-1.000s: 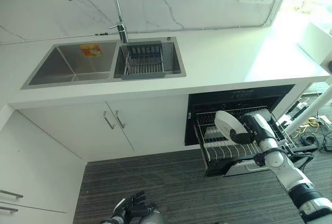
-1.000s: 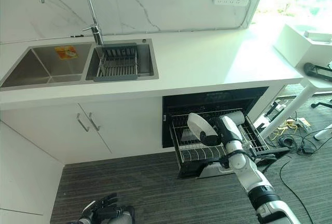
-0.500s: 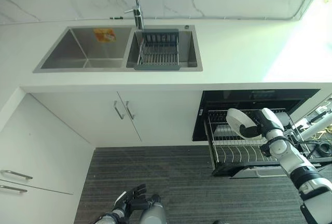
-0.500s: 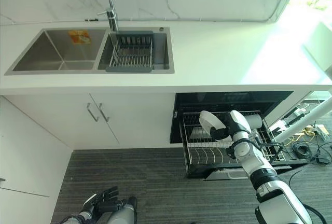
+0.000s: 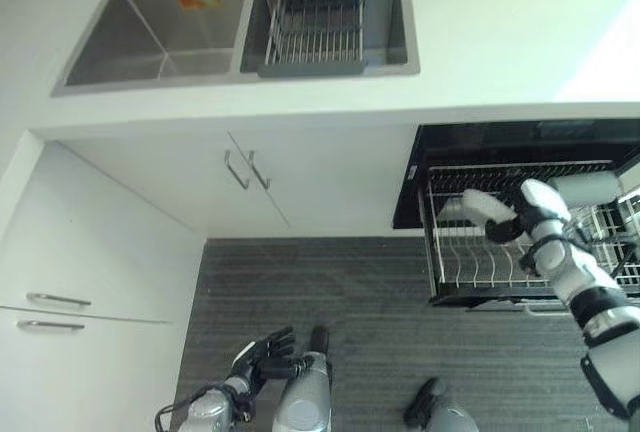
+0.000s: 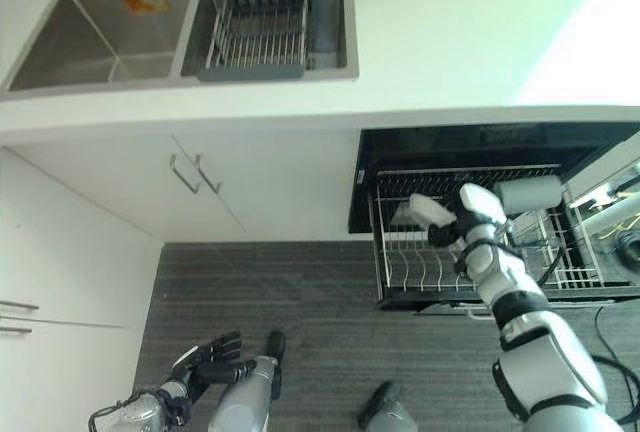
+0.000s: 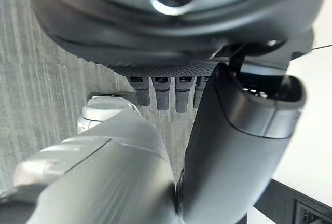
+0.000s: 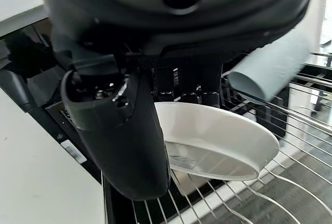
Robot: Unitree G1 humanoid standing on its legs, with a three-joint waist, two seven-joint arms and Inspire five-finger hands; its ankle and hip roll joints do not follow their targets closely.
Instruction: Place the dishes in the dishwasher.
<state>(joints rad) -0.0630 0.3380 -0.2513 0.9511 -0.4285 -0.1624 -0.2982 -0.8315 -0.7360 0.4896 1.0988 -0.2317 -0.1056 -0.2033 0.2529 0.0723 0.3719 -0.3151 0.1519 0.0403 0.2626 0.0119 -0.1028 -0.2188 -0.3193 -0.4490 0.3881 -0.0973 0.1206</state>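
Note:
A white plate [image 5: 478, 206] sits tilted just above the wire tines of the pulled-out dishwasher rack [image 5: 470, 267], at the rack's left side. My right hand [image 5: 512, 228] is shut on it; in the right wrist view the thumb [image 8: 122, 130] lies over the plate [image 8: 218, 141] and the fingers curl behind its rim. A pale cylindrical cup [image 6: 530, 193] lies on its side in the rack behind the hand. My left hand [image 5: 262, 352] hangs low over the floor, open, with nothing in it.
The dishwasher's dark opening [image 5: 520, 142] lies under the white counter [image 5: 520, 32]. A double sink [image 5: 140, 37] holds a grey dish rack [image 5: 315, 22] in its right basin. Cabinet doors [image 5: 245, 167] and drawers [image 5: 55, 312] stand to the left, above grey striped floor [image 5: 350, 332].
The camera has tipped downward, shifting the whole picture. My right hand has brought the plate lower and more upright, closer to the rack's tines. The left hand stays hanging.

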